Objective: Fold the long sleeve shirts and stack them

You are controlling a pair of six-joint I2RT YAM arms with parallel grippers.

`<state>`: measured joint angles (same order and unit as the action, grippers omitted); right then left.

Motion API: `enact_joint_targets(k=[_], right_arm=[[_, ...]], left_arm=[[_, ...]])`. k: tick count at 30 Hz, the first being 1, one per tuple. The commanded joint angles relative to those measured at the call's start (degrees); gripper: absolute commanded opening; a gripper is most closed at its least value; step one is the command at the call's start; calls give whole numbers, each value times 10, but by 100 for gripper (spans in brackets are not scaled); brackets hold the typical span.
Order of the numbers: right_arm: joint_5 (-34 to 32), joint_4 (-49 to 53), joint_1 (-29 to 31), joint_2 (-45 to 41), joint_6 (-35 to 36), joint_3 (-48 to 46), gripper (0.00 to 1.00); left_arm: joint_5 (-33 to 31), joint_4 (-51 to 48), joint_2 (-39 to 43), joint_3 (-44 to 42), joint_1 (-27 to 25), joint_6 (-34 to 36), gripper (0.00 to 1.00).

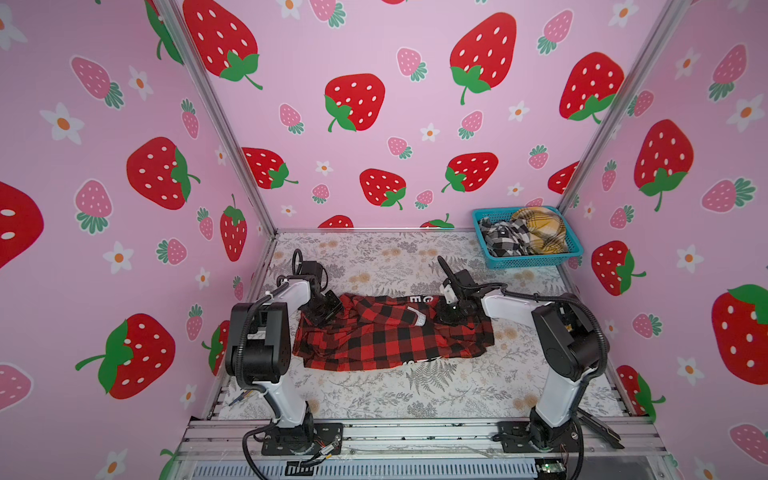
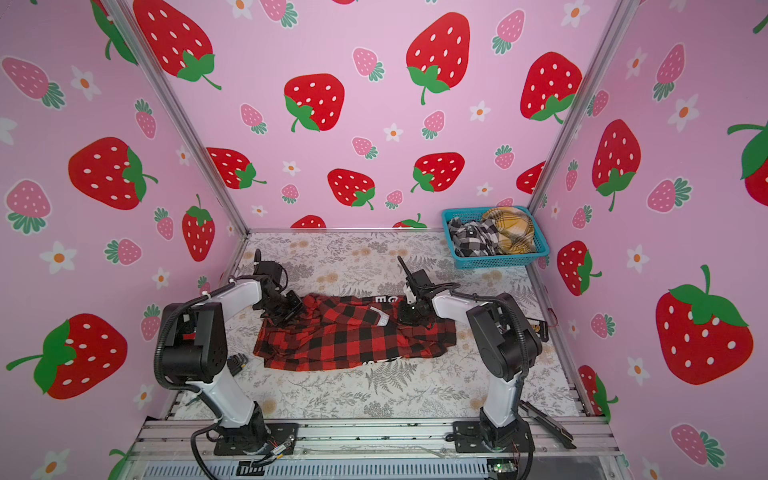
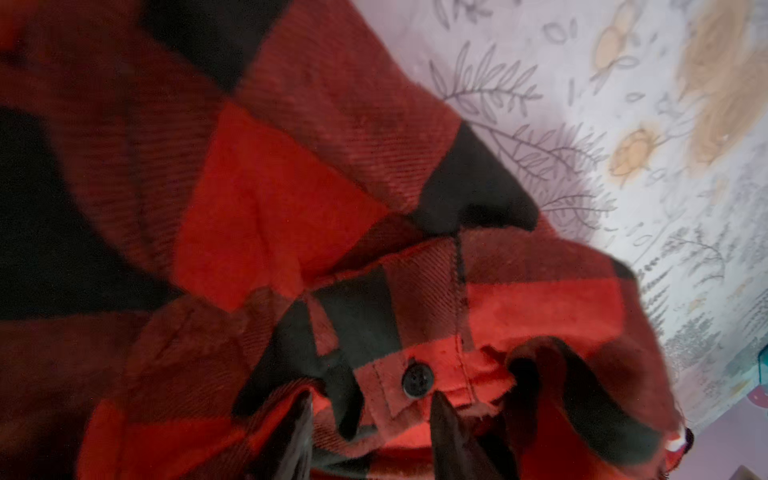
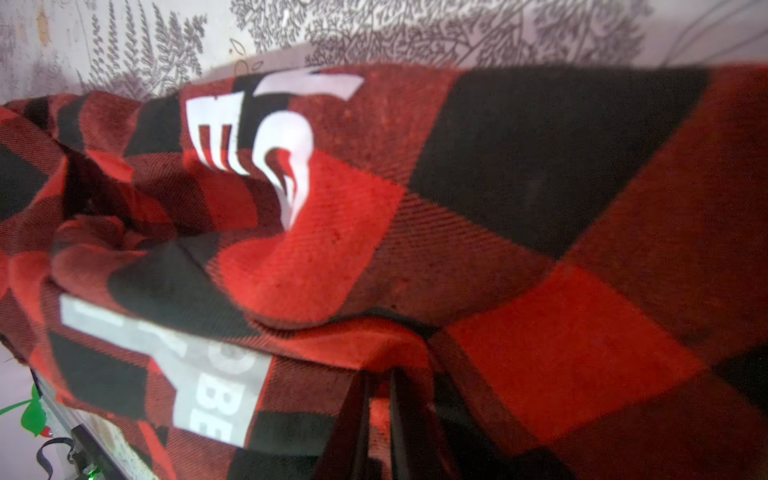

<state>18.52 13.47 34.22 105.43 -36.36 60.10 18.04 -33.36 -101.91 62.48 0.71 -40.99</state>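
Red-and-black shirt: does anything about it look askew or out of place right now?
Yes. The red-and-black shirt is rumpled, not flat: one sleeve lies diagonally across the body and its edges are uneven. The black-and-white shirt and the yellow shirt sit crumpled in the teal basket.

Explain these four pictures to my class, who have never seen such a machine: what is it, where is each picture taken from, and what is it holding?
It is two robot arms on a flowered table. The two wide pictures come from two cameras overhead; the two close-ups come from cameras on each arm's wrist. A red-and-black checked shirt lies rumpled between the arms. The right gripper pinches its cloth; the left gripper looks open over a buttoned cuff. In the teal basket wait a black-and-white plaid shirt and a mustard-yellow plaid shirt.
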Motion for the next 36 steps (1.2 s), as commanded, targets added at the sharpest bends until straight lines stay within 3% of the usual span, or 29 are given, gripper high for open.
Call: enact_joint_targets(k=[1, 10, 15, 19, 24, 36], right_arm=[[-37, 38, -3, 27, 2, -27, 15], [-38, 37, -3, 29, 4, -29, 14], [-38, 35, -3, 34, 5, -27, 14], [-39, 37, -6, 33, 6, -25, 14], [-36, 32, -14, 29, 9, -34, 14], [-41, 31, -16, 32, 9, -33, 14]], left_arm=[[21, 22, -4, 9, -2, -24, 45], [11, 22, -11, 14, -3, -24, 31], [8, 16, -4, 11, -3, -20, 0], [-33, -46, 34, 28, -1, 15, 0], [-130, -144, 120, 39, 9, 103, 0], [-119, -170, 138, 19, 55, 155, 0]])
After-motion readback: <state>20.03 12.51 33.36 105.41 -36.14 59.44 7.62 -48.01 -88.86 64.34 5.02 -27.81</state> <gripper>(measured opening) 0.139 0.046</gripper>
